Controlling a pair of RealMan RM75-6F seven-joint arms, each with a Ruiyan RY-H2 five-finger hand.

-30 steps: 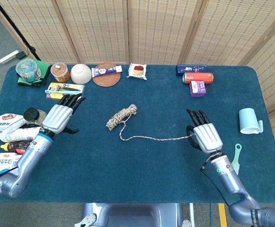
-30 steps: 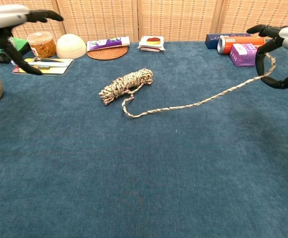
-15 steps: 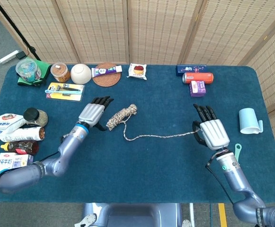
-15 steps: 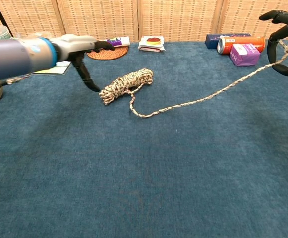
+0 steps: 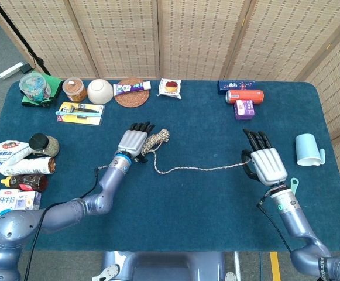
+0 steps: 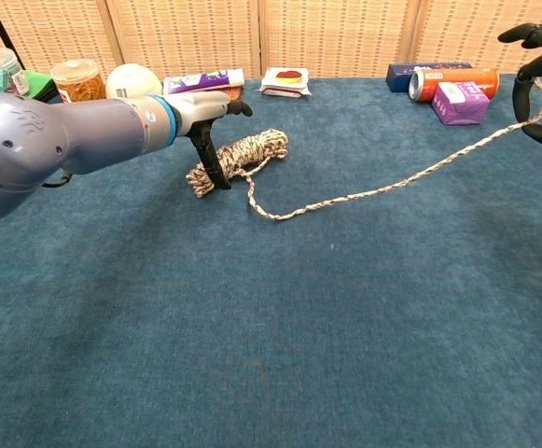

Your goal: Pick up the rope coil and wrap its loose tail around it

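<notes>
Nearest, the right hand [image 5: 265,165] is lifted at the desk's [image 5: 175,216] right side w/ the loose tail [image 6: 392,183] pinched in its fingers, so the tail runs off the cloth up to it. Mid-desk, the left hand [image 5: 134,141] sits over the near end of the rope coil [image 6: 241,156], fingers down around it; can't tell if it's clamped yet or just touching. Coil looks to lie on the desk, not lifted. So: tail secured, coil grasp underway; lift & all wrapping still to do. Far edge: cans, boxes, bowl, untouched.
</notes>
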